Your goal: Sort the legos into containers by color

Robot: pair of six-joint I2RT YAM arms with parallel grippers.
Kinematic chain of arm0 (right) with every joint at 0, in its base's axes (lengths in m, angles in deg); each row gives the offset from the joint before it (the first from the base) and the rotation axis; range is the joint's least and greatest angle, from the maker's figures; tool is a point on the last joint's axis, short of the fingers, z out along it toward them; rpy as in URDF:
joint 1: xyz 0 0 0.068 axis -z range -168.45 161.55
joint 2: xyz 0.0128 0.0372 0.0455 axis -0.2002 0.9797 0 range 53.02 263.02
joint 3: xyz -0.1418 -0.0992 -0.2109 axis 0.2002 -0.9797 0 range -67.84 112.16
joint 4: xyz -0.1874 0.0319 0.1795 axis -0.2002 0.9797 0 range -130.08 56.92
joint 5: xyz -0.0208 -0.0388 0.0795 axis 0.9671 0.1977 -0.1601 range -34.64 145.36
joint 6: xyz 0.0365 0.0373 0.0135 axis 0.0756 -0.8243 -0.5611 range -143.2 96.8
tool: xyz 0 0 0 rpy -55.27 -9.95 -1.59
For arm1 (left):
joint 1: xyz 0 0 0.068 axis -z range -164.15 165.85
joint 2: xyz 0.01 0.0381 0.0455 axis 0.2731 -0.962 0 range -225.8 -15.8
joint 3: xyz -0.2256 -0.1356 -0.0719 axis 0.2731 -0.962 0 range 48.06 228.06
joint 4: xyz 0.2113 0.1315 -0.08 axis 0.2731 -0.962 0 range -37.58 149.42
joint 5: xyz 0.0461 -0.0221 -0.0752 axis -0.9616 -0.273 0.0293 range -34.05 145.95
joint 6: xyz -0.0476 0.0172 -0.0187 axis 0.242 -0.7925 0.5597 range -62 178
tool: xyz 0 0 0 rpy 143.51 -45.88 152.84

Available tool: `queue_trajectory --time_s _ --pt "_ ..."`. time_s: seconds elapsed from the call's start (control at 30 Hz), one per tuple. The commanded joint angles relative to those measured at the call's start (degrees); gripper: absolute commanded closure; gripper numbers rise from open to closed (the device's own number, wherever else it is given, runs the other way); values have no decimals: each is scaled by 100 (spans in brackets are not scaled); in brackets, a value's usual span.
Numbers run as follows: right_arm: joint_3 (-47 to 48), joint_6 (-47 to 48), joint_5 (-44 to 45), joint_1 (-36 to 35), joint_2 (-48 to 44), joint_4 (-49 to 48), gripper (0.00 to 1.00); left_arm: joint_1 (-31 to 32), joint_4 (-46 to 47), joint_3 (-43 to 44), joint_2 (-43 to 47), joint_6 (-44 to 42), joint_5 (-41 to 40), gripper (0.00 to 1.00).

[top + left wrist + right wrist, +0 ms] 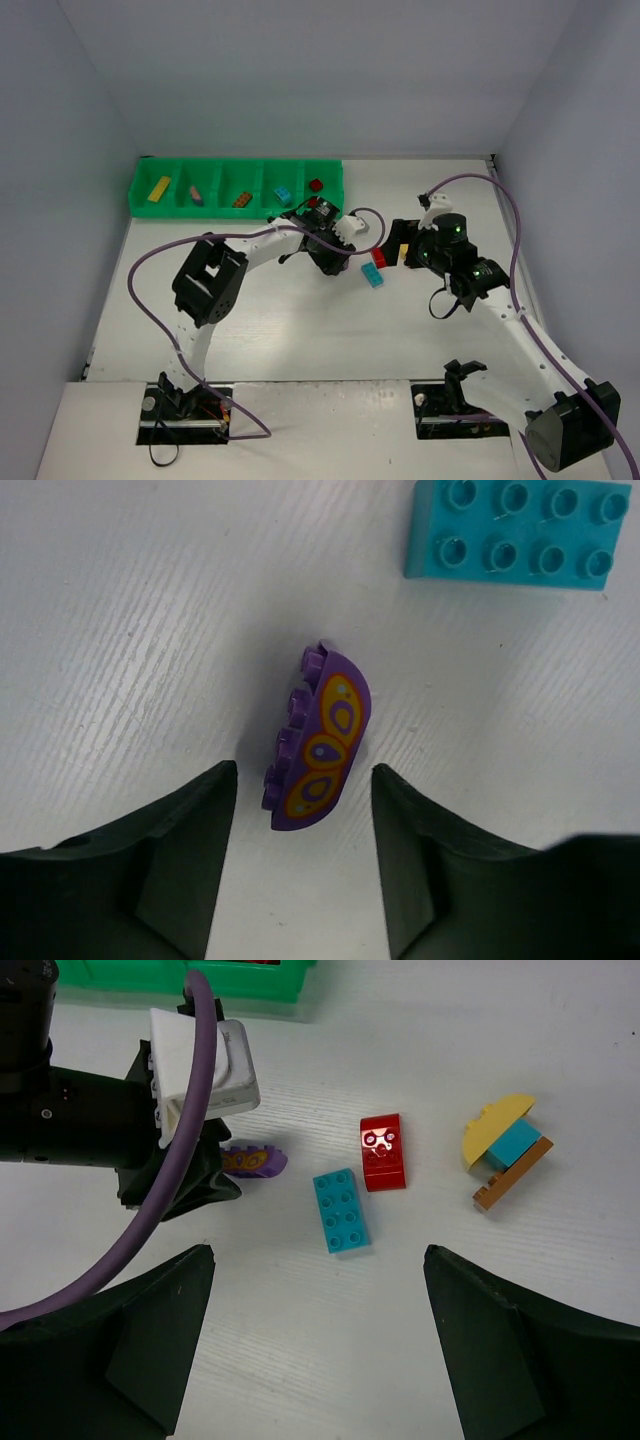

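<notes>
My left pincer (pixel 303 775) is low over the tabletop (pixel 120 630) with its jaws apart. The purple brick (pixel 320 740) with the yellow pattern lies on its side between them, and neither finger looks to be touching it. I judge this as the line-up for a grasp, with the closing not yet made. Just beyond it lies a long cyan brick (pixel 520 530), studs up and apart from the purple one.

My right pincer (pixel 318 1260) hangs above the same patch, also spread wide and holding nothing. From its camera I see a red brick (pixel 383 1152) just beside the cyan one. Further off is a small cluster: a yellow piece (pixel 497 1125), a little cyan piece (pixel 515 1145) and an orange-brown piece (pixel 512 1175), all touching one another.

The green tray (pixel 240 163) sits at the far left of the tabletop. From above, each of its five compartments already holds something: yellow, then pink-purple, orange-brown, cyan and red at the right end.

I'd say the sort is roughly half done. Six bricks remain loose on the tabletop, and the purple one belongs in the second compartment.
</notes>
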Motion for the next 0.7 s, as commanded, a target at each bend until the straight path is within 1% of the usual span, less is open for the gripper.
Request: queue_trajectory --time_s 0.0,0.07,0.1,0.13,0.17,0.2,0.27,0.33,0.37,0.4,0.47,0.5,0.53,0.57,0.67 --pt "21 83 -34 13 -105 -230 18 20 369 31 419 -27 -180 54" --pt "21 83 -43 13 -52 -247 18 -6 615 -205 638 96 -355 64" --pt "30 83 -43 13 -52 -247 18 -24 695 -294 804 149 -408 79" --pt "30 109 -43 13 -17 -256 18 -68 800 -390 910 236 -452 91" --pt "30 109 -43 13 1 -256 18 -112 932 -504 998 437 -496 98" --pt "30 109 -52 13 9 -265 18 -243 1168 -740 1217 535 -479 100" --pt "39 118 -95 13 36 -274 18 -410 1432 -979 1464 877 -514 100" --pt "56 127 -139 13 45 -282 18 -717 1565 -1313 1920 1080 -540 100" --pt "65 127 -148 13 27 -282 18 -832 1618 -1401 2070 1377 -584 100" --pt "65 144 -157 13 27 -282 18 -1102 1627 -1480 2411 1484 -759 100" --pt "91 162 -192 13 27 -282 18 -1420 1671 -1683 2747 1773 -1005 100" --pt "92 171 -201 13 36 -300 18 -1587 1671 -1718 3018 1827 -1215 100" --pt "109 171 -219 13 53 -291 18 -1911 1663 -1718 3116 1863 -1348 100" --pt "118 171 -245 13 62 -300 18 -2079 1567 -1675 3187 1889 -1480 100" --pt "153 171 -271 13 115 -317 18 -2756 1400 -1324 3144 1916 -1683 100"
